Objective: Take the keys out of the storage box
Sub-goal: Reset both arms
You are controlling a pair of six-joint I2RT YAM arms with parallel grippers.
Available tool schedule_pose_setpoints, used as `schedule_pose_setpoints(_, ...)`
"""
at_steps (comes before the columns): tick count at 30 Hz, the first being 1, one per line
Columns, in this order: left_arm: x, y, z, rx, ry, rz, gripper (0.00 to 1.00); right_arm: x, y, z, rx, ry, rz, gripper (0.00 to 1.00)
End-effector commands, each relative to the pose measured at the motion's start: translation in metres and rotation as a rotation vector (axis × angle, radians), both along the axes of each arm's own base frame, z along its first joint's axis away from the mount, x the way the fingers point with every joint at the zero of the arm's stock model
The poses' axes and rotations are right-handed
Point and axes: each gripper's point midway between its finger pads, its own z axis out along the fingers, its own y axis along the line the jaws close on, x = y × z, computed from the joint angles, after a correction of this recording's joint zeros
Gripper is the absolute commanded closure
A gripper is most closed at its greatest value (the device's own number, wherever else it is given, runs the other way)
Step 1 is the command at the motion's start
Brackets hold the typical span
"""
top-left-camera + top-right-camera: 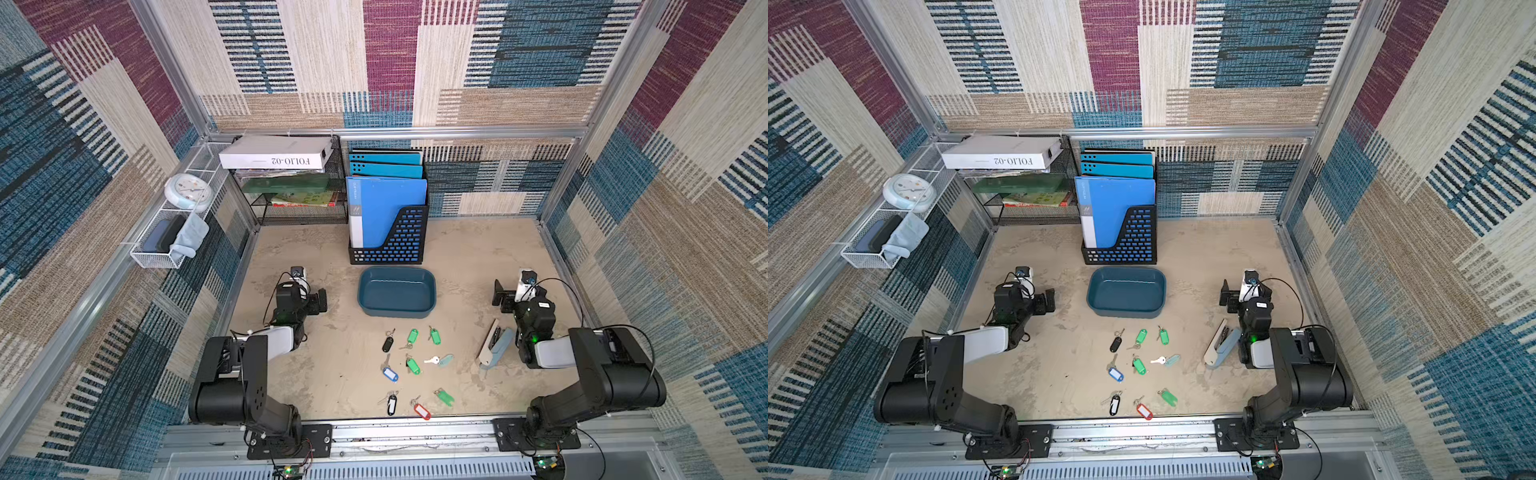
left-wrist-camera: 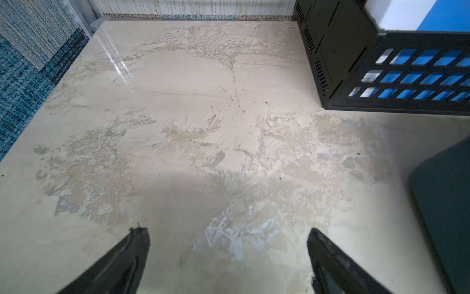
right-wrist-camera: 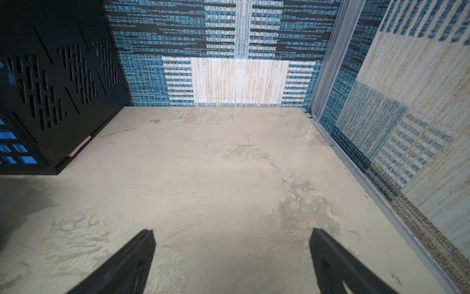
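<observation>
Green-tagged and other keys (image 1: 412, 365) are laid on the table (image 1: 340, 357) outside the storage box (image 1: 395, 312), well apart from left hand (image 1: 319, 300) and right hand (image 1: 502, 296), both held spread wide.

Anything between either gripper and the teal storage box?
Nothing visible. Left gripper and right gripper flank the storage box with bare table between. The box looks empty; the keys lie on the table in front of it. The stapler lies off that line.
</observation>
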Motion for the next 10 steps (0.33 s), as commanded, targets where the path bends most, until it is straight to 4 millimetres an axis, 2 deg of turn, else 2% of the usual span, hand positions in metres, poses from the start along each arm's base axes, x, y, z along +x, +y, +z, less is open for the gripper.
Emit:
schedule_pose_setpoints(1, 0.0034, -0.0027, 0.0062, -0.007, -0.021, -0.014, 0.00, 0.0005, 0.0000, 0.0050, 0.003, -0.018, -0.001, 0.01)
schedule_pose_setpoints(10, 0.0035, -0.0024, 0.0063, -0.007, -0.022, -0.014, 0.00, 0.0005, 0.0003, 0.0050, 0.003, -0.018, 0.000, 0.01)
